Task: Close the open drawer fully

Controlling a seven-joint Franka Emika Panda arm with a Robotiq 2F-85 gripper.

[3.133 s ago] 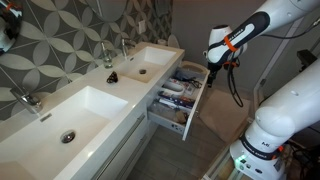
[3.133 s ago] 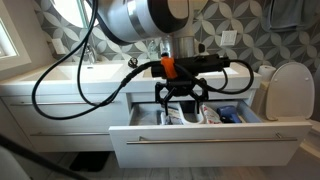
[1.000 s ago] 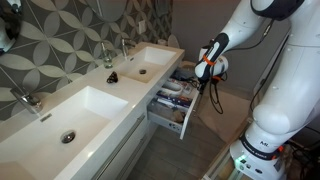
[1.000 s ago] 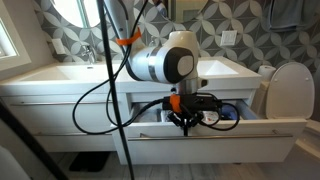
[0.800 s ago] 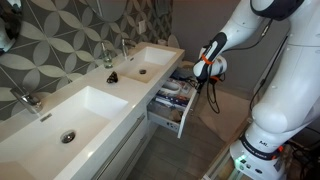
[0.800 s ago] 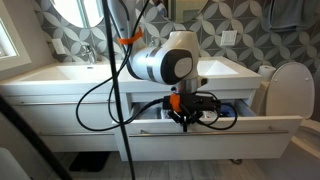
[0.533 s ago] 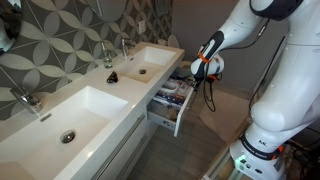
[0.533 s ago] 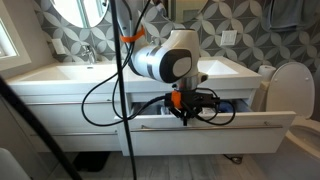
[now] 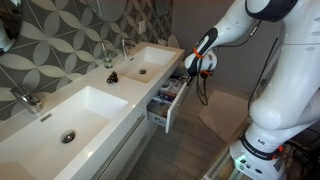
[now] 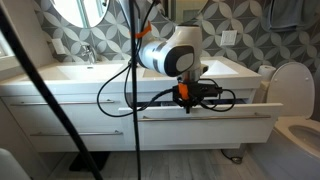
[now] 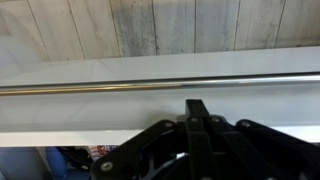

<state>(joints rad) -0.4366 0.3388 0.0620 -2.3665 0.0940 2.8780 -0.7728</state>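
Drawer (image 10: 205,128) is seen well open under the countertop (image 9: 118,88); the gripper (image 10: 186,97) is held closed at its front's top edge.

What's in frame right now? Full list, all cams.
drawer: 1, white, partway out of the vanity under the far basin
toiletries: several, mixed colours, inside the drawer
basins: 2, white, side by side in the countertop
faucets: chrome, behind the basins; exact count unclear
small object: 1, black, on the counter between the basins
wall tiles: grey and white pattern, behind the vanity
mirrors: 2, round, above the counter
toilet: 1, white, beside the vanity
floor: grey wood-look planks
arm: 1, white, reaching over the drawer
gripper: 1, black, fingers together, at the drawer front's top edge
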